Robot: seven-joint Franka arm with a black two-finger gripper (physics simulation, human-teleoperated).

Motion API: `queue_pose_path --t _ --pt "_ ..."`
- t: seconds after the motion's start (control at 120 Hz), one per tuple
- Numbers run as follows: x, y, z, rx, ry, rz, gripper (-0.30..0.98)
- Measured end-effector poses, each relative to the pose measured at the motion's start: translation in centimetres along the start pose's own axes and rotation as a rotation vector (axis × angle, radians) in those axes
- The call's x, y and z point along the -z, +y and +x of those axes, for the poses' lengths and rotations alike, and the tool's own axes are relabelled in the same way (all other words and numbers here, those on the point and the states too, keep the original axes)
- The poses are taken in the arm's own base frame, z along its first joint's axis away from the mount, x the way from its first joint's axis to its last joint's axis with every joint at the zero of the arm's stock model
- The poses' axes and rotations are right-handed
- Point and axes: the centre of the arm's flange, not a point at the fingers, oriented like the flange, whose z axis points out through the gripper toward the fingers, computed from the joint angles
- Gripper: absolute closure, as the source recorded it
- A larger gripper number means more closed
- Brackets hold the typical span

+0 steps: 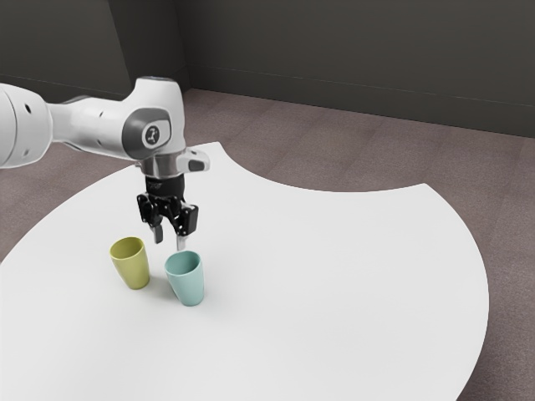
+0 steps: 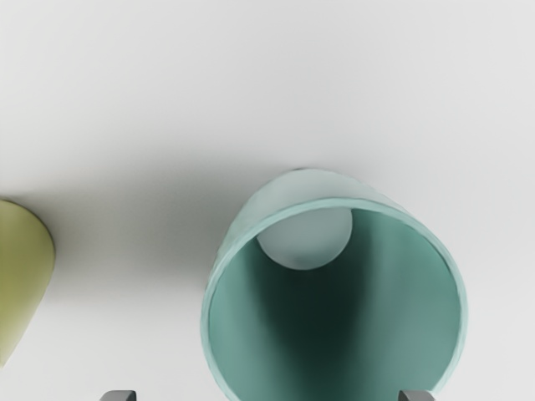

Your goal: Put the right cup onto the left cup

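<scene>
White tabletop (image 1: 334,276): tool (image 1: 170,241) wide above teal cup (image 1: 188,282), prob. to straddle rim; olive cup (image 1: 134,266) upright, beside tool.

An indoor room, home or office unclear: dark wall (image 1: 351,50) at the exterior view's twelve o'clock, carpet-like floor (image 1: 322,154), white tabletop (image 1: 334,276).

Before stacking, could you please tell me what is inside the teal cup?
I only see bare walls and a pale round bottom in the teal cup; part of that bottom is hidden behind the rim.
</scene>
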Motion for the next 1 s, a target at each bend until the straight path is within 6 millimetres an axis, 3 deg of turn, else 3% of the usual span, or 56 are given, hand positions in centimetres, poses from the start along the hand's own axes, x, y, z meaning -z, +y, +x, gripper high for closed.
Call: queue_pose_path --t 0.742,1.0 --pt "-4.6 -1.3 2.6 -0.006 0.007 -0.015 0.34" --pt "-5.0 -1.3 2.9 -0.007 0.012 -0.025 0.44"
